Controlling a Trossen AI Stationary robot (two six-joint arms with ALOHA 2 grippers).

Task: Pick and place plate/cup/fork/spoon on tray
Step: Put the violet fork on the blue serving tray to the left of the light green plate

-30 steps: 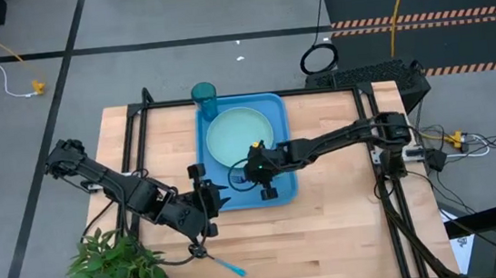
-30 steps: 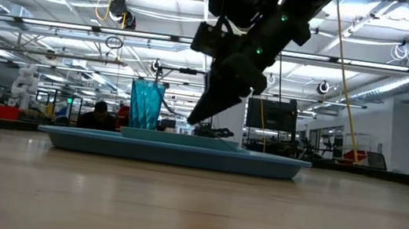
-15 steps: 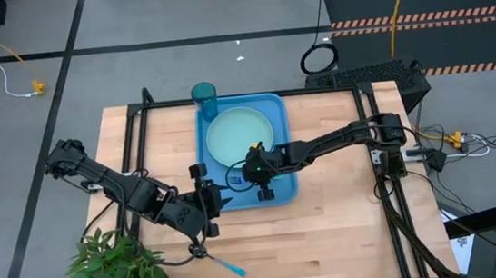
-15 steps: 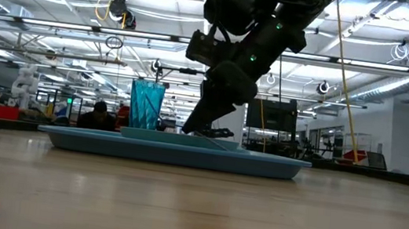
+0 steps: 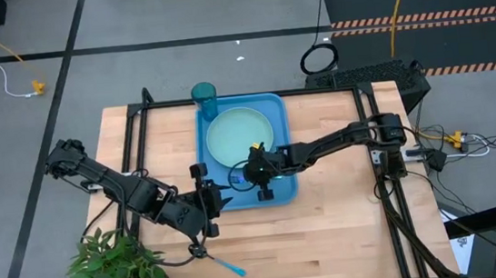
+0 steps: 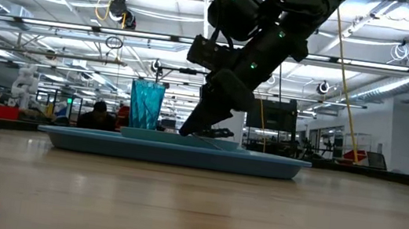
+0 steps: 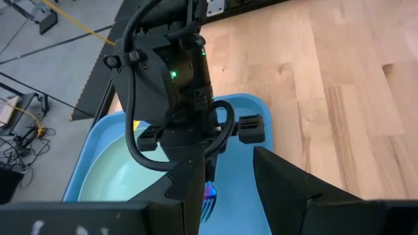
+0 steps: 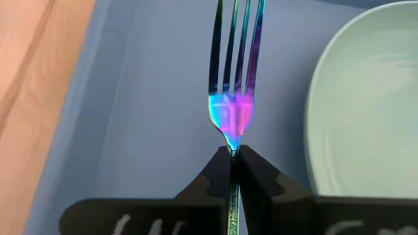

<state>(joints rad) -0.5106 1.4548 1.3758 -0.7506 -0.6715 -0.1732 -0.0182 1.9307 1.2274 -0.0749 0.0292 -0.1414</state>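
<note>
The blue tray [image 5: 282, 190] holds the mint-green plate [image 5: 238, 133]. The teal cup [image 5: 204, 94] stands at the tray's far left corner. My right gripper [image 8: 232, 163] is shut on a fork with a shiny rainbow-coloured metal head [image 8: 233, 62], low over the tray floor on the plate's near-left side. My left gripper [image 7: 228, 189] is open and empty over the tray's near left corner, facing the right gripper. A slim utensil with a blue handle [image 5: 230, 268] lies on the table near the front edge; its other end is dark, and I take it for the spoon. My right gripper pinches the fork's neck [image 8: 232, 149], just behind the pronged head, between its two fingertips. The fingers slant down from the table's right side [image 6: 191, 125] and lie along the fork, prongs pointing ahead of them. Whether the prongs touch the tray floor I cannot tell.
A potted green plant [image 5: 120, 274] stands at the table's near left corner. Black frame rails [image 5: 130, 141] run along the table's left and right sides. Bare wood [image 5: 331, 240] lies on the near side and to the right of the tray.
My right gripper has gone down toward the tray floor with the fork, staying shut on it and keeping its slant. The left arm has kept still.
</note>
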